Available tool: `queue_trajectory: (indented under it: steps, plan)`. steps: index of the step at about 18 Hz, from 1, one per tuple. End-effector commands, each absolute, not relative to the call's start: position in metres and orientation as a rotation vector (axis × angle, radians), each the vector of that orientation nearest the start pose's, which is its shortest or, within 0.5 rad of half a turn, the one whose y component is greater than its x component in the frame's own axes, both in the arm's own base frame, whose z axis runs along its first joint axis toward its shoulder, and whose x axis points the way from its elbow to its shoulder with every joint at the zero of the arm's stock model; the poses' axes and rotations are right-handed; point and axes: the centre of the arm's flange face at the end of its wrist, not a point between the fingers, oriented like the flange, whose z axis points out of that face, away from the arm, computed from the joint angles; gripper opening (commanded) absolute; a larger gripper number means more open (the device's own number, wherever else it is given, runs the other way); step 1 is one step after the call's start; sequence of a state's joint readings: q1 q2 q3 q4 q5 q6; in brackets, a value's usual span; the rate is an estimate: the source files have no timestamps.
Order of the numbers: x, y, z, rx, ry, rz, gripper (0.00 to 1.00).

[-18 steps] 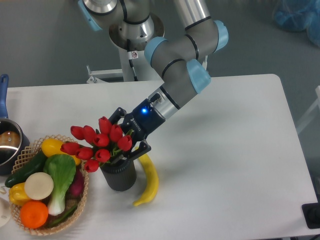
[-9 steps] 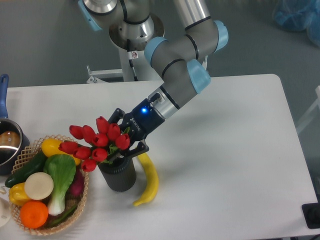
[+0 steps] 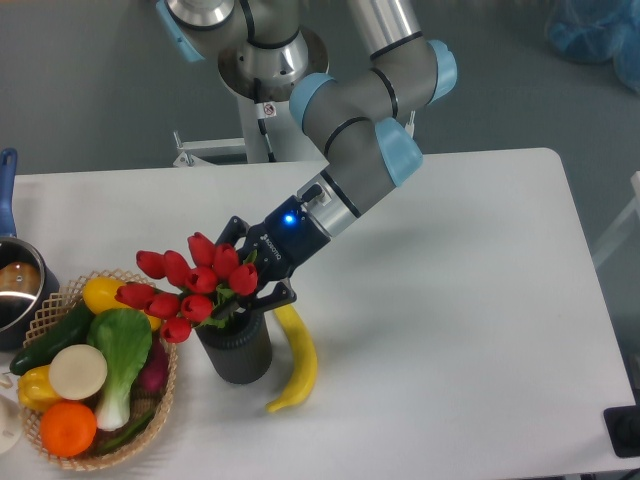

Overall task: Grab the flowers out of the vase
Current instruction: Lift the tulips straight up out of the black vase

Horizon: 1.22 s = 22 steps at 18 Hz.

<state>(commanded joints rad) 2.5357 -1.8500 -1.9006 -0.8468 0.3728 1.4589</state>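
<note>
A white counter [image 3: 450, 330] fills the view under a grey floor backdrop, with the arm's base at the far side. Near its left end stands the vase [image 3: 237, 350], and the flowers [image 3: 190, 288] sit in its mouth, their red heads leaning left over a wicker basket [image 3: 50, 310] of vegetables. A banana [image 3: 296, 362] lies just right of the vase. The tool [image 3: 258, 292] reaches in from the right, its fingers straddling the stems right above the vase mouth; the buds hide the contact, so I cannot tell whether it is clamped on them or apart. The grasping step looks to be in hand. Next would call for a firm hold on the stems, then a straight lift clear of the vase without tipping it.
</note>
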Motion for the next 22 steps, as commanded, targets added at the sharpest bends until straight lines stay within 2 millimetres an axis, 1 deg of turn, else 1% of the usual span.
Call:
queue_trajectory:
  steps: [4,8,12,16,20,22]
  plan:
    - [-0.322,0.494,0.33,-1.89,0.513,-0.375,0.48]
    - [-0.32,0.494,0.335,-1.891,0.5,-0.382,0.48]
    - [-0.323,0.493,0.355,-1.803,0.476,-0.399,0.48]
    - [-0.327,0.497,0.376,-1.788,0.463,-0.397,0.48]
    - [-0.327,0.497,0.379,-1.772,0.455,-0.408,0.47]
    - [-0.326,0.496,0.389,-1.739,0.455,-0.412,0.47]
